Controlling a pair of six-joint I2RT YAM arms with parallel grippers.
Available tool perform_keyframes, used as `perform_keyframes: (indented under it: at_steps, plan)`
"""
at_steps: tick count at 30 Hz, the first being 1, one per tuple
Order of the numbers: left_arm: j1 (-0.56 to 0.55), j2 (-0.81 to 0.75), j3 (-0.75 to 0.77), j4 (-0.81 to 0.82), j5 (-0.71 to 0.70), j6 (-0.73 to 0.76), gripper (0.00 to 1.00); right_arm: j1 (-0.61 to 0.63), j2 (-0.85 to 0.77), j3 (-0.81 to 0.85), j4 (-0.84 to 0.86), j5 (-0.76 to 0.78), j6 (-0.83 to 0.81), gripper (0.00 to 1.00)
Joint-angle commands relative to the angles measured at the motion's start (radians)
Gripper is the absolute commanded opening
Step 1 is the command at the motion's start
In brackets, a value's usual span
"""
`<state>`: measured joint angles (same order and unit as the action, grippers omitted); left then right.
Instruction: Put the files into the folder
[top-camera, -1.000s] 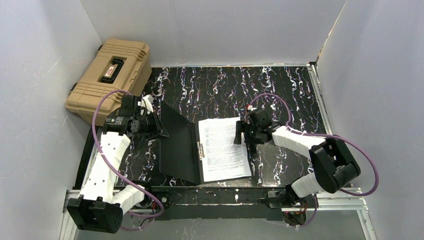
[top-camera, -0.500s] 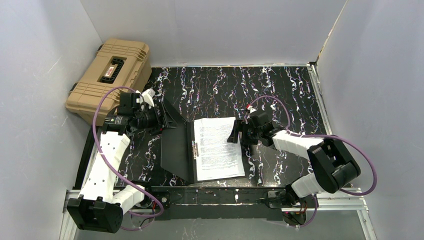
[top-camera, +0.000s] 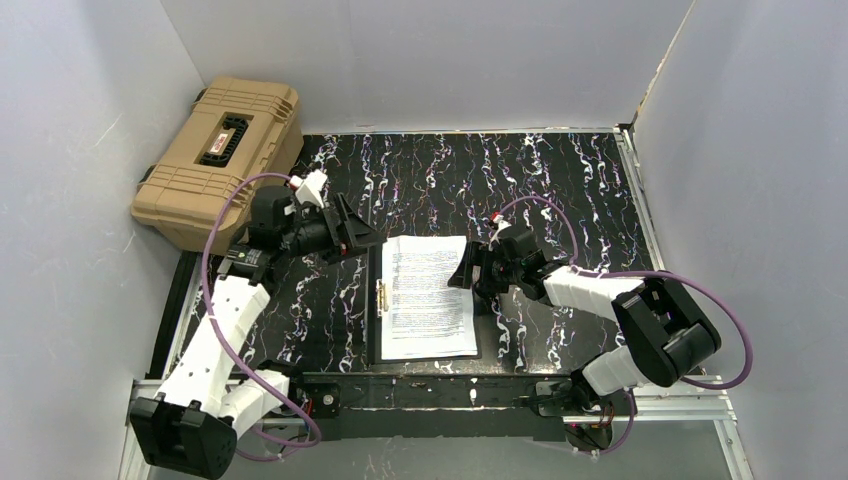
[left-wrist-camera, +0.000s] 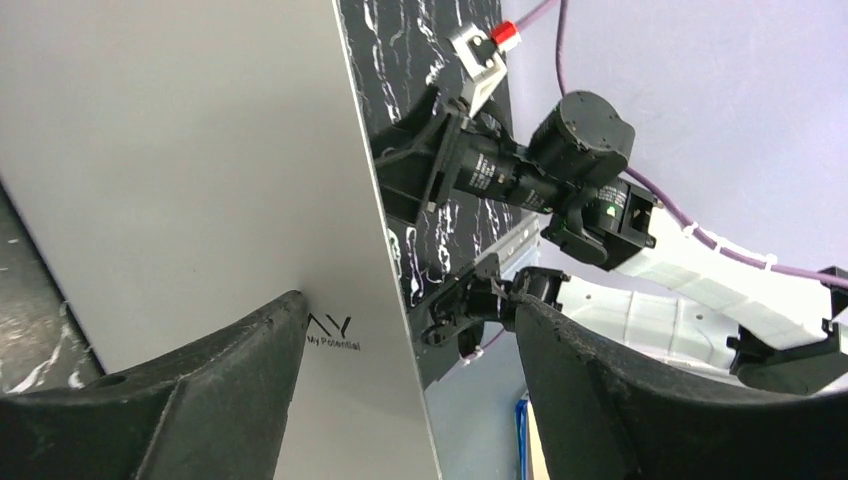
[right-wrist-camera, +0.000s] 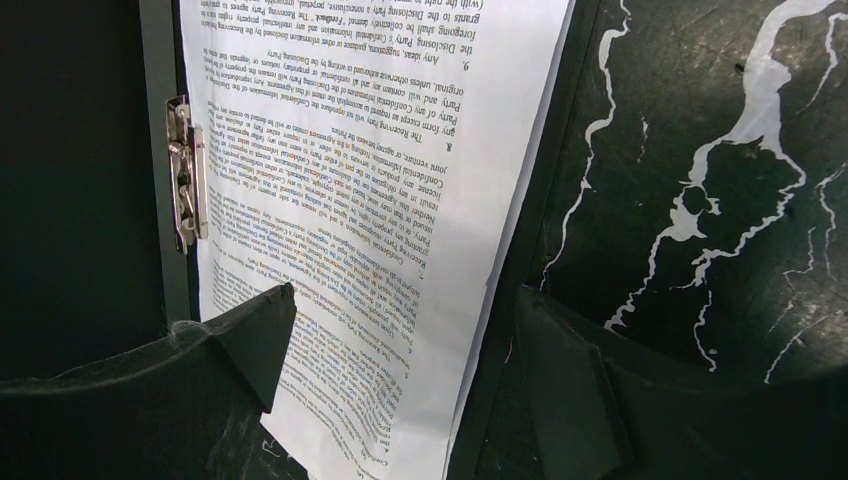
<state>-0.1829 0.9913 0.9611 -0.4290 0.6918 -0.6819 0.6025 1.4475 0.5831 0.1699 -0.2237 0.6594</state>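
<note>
Left arm (top-camera: 215, 325): we see it run from its base at the near left toward 1 o'clock, the white link almost straight.
Left wrist (top-camera: 290, 232): bent, turned toward 3 o'clock.
Left gripper (top-camera: 356, 232): points to 3 o'clock; in the wrist view we see its black fingers (left-wrist-camera: 230, 380) far apart, jaws wide.
Right arm (top-camera: 590, 288): elbow folded at the near right, forearm stretched toward 10 o'clock.
Right wrist (top-camera: 520, 262): we see it in line with the forearm.
Right gripper (top-camera: 463, 275): points to 9 o'clock; its fingers (right-wrist-camera: 240, 340) are spread wide.
Grippers together: they face each other, well apart, the left one at 10 o'clock from the right.
</note>
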Motion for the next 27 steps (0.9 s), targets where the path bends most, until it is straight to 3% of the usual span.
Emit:
perform_keyframes:
  at_steps: [1, 13, 22, 27]
  plan:
    - [-0.088, -0.008, -0.061, 0.190, -0.005, -0.107, 0.75, 0.013, 0.002, -0.035, -0.118, -0.002, 0.008, 0.90]
    - [-0.315, 0.139, -0.173, 0.477, -0.167, -0.221, 0.78, 0.013, -0.329, 0.055, -0.437, 0.359, -0.014, 0.90]
    - [-0.407, 0.267, -0.128, 0.481, -0.230, -0.196, 0.78, 0.012, -0.513, 0.128, -0.552, 0.486, -0.030, 0.92]
    - [-0.408, 0.241, -0.063, 0.311, -0.329, -0.108, 0.78, 0.012, -0.518, 0.152, -0.557, 0.452, -0.051, 0.92]
